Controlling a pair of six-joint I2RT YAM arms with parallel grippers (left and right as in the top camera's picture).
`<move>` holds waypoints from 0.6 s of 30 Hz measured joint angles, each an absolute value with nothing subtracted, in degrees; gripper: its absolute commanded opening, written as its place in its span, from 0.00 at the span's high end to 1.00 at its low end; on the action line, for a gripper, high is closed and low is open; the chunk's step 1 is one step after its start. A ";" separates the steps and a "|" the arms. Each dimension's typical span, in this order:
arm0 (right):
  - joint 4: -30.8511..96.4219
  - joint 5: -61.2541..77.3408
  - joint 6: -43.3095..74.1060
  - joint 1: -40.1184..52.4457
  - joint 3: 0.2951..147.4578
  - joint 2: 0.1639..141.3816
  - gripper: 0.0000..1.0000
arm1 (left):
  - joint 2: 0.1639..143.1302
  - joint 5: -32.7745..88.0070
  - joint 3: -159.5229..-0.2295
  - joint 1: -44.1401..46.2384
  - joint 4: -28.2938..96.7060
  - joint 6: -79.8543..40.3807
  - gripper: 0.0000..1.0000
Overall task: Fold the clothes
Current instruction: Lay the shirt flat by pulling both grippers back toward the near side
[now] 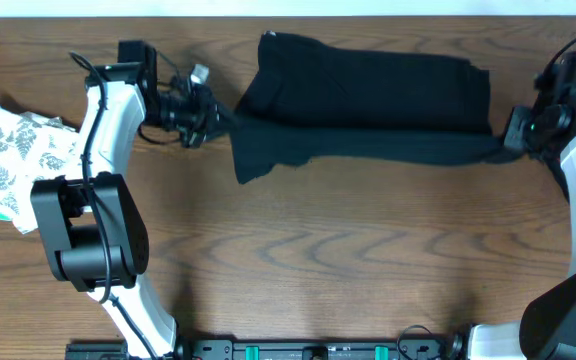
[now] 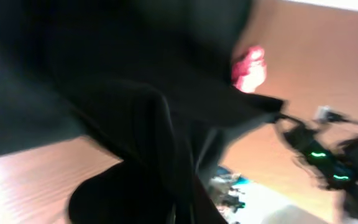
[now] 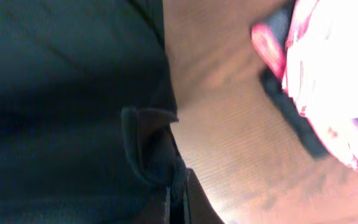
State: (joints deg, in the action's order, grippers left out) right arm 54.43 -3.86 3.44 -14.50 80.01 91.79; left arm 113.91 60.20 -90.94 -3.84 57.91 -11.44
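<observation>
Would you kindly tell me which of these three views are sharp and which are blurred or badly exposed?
Overhead: sharp and evenly lit, the grain of the table crisp, though the black garment reads as a near-featureless dark mass. Left wrist: blurred, dark cloth filling most of the frame, a pink piece smeared. Right wrist: soft, the cloth too close, a pink-and-white piece washed out.

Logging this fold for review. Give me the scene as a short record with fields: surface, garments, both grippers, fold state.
surface: brown wood-grain table
main garment: large black limp fabric garment, stretched lengthwise along the table's far side, partly doubled over itself
left gripper: shut on the garment's left end
right gripper: shut on the garment's right end
other cloth: white fern-print fabric piece, at the table's left edge, apart from the black one
fold state: unfinished; near edge uneven
</observation>
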 measured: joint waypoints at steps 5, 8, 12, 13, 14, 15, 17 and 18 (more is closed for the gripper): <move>60.75 -4.58 3.16 -14.50 79.20 91.79 0.99 | 113.91 53.69 -90.28 -3.68 65.84 -3.70 0.94; 63.59 -4.82 3.14 -14.50 77.97 91.79 0.99 | 113.91 51.64 -90.24 -3.05 70.85 -0.82 0.94; 66.24 -5.15 3.09 -14.50 75.72 91.81 0.91 | 113.91 50.04 -90.21 -1.04 76.71 1.58 0.94; 66.87 -5.28 2.92 -14.50 75.16 91.81 0.89 | 113.91 49.76 -90.21 -0.36 78.24 2.24 0.94; 67.55 -5.45 2.66 -14.50 74.43 91.81 0.85 | 113.91 49.34 -90.21 0.47 79.55 3.09 0.94; 67.94 -5.61 2.68 -14.50 73.97 91.81 0.83 | 113.91 49.06 -90.21 1.32 80.18 3.53 0.94; 68.47 -6.00 2.59 -14.52 72.51 91.81 0.81 | 113.91 47.53 -90.21 3.25 81.45 4.38 0.94; 68.86 -6.11 2.57 -14.55 71.33 91.83 0.81 | 113.91 46.17 -90.21 4.45 82.11 4.73 0.94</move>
State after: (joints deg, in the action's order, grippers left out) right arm 68.86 -6.11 2.57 -14.55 71.33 91.83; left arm 113.91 46.17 -90.21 4.45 82.11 4.73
